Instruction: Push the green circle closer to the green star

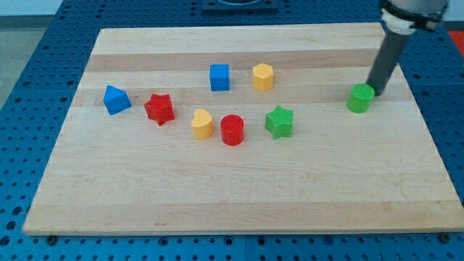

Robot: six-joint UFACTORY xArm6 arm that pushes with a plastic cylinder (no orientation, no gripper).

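The table (239,196) is a light wood board with visible lengthwise grain, resting on a blue perforated base (29,65). The arm carries no pincer; it ends in a straight dark rod, so no released or clenched state applies. My tip (375,93) sits at the green circle's (360,98) upper right edge, touching or just beside it; which of the two cannot be told.

The green circle is a short cylinder with a flat top, near the table's right edge. The green star (279,121) lies well apart from it toward the view's left, with ridged side faces and blunt points.

Remaining blocks, all matte plastic:
- Red cylinder (232,130), just left of the green star.
- Yellow heart-shaped block (202,124), beside the red cylinder.
- Red star (159,109), further left.
- Blue block (116,99), angular with a sloped top, nearest the table's left edge.
- Blue cube (220,77), toward the view's top.
- Yellow hexagonal block (263,76), just right of the blue cube.
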